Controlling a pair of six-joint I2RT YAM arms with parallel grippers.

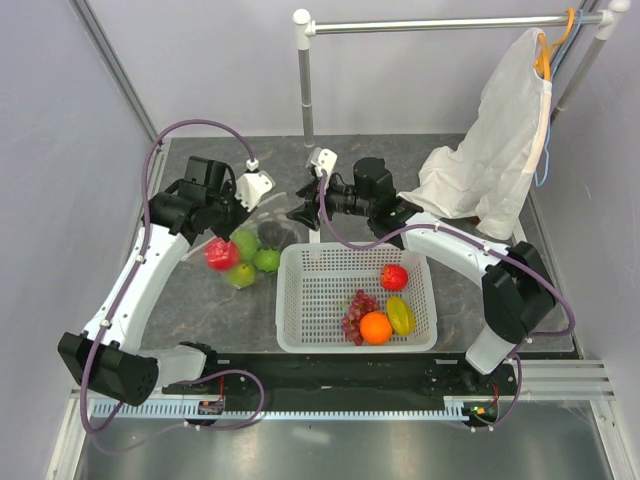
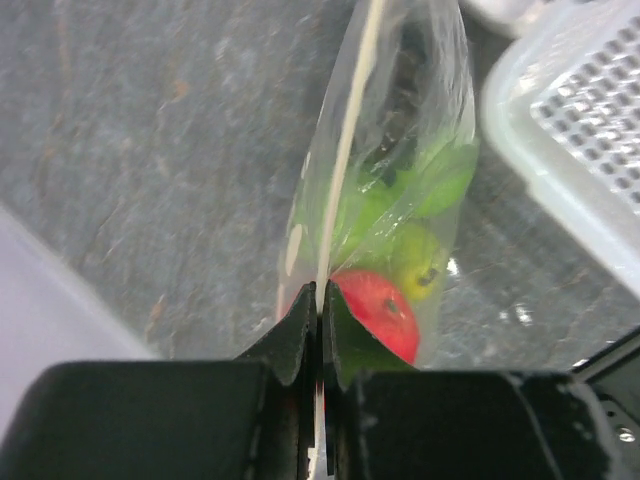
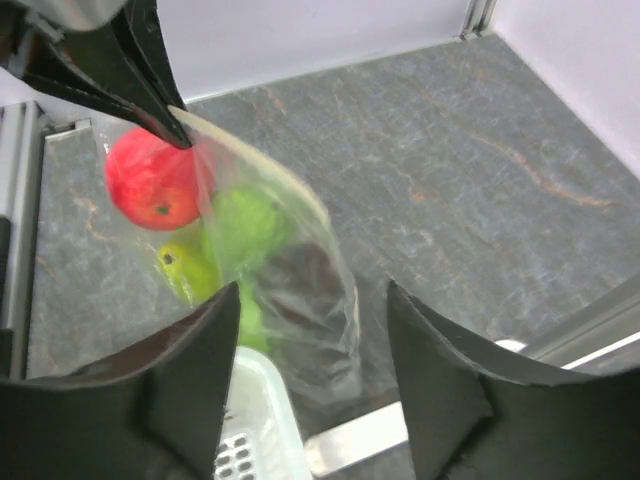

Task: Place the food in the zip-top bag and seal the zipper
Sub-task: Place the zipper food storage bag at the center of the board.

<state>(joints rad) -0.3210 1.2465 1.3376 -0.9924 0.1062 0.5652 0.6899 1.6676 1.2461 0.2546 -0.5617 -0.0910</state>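
Plainly, the left gripper clamps the zipper.

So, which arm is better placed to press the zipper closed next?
Probably the left: the left pincer is already shut on the zipper, while the right pincer stands open, holding nothing.

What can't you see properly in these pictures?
- Zipper: left wrist view, blurred, its middle pinched inside the left pincer; whether it is sealed all along cannot be told.
- Dark piece in the bag: right wrist view, smeared behind the plastic.
- Bag, top view: partly under the left arm.
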